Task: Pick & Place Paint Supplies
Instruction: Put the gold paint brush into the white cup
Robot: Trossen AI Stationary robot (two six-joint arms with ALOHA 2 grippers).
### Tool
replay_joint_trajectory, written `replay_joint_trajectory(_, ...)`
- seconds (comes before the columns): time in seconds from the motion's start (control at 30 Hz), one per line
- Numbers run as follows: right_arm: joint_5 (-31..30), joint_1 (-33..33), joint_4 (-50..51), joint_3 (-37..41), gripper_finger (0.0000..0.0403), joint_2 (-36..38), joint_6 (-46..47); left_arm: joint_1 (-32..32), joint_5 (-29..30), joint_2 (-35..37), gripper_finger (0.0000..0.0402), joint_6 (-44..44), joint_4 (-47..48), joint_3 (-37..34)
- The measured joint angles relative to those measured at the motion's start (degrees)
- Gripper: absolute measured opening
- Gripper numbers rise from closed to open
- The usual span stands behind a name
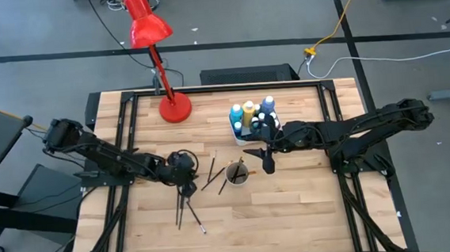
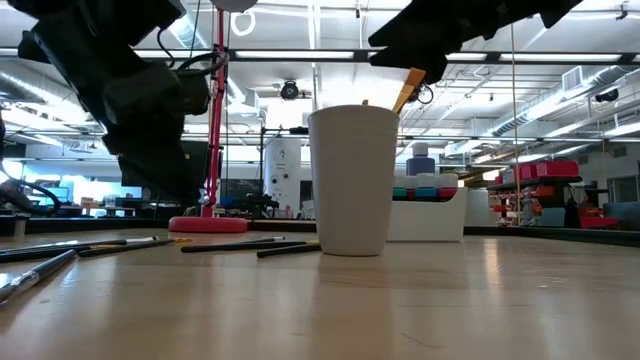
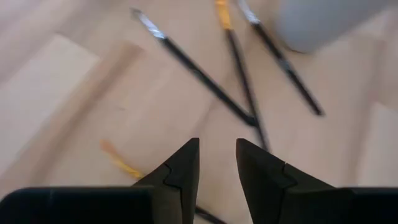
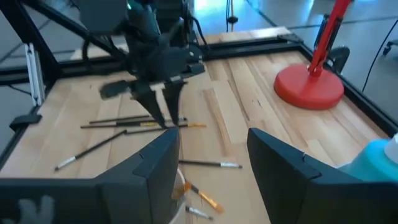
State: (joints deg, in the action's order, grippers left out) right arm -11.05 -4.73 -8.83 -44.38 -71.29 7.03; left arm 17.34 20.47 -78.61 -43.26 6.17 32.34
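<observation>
Thin black-handled paint brushes (image 1: 189, 198) lie loose on the wooden counter (image 1: 294, 208) beside the white cup (image 1: 237, 173): light, stiff, apt to roll. The left gripper (image 4: 163, 102) hovers over them, slightly parted and empty; pinch mid-handle. The right gripper (image 1: 265, 156) waits open above the cup.

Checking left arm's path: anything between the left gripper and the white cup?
Yes. In the high view, two dark-handled brushes lie on the wood between the left gripper and the white cup. The left wrist view shows brushes ahead of its open fingers too.
</observation>
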Motion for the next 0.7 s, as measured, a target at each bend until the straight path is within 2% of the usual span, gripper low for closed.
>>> replay_joint_trajectory(0.2,-0.4,0.0,-1.7,0.0,0.0194,0.0,-0.6,-4.2,3.7,0.0,0.0146,0.7,4.6,0.6)
replay_joint_trajectory(0.43,-0.5,0.0,-2.3,0.0,0.0194,0.0,-0.6,-10.2,2.1,-0.2,0.0188,1.9,5.6,0.5)
replay_joint_trajectory(0.7,-0.5,0.0,-1.8,0.0,0.0194,0.0,-0.1,-11.2,-0.3,-0.2,0.0188,-0.9,5.5,-1.9)
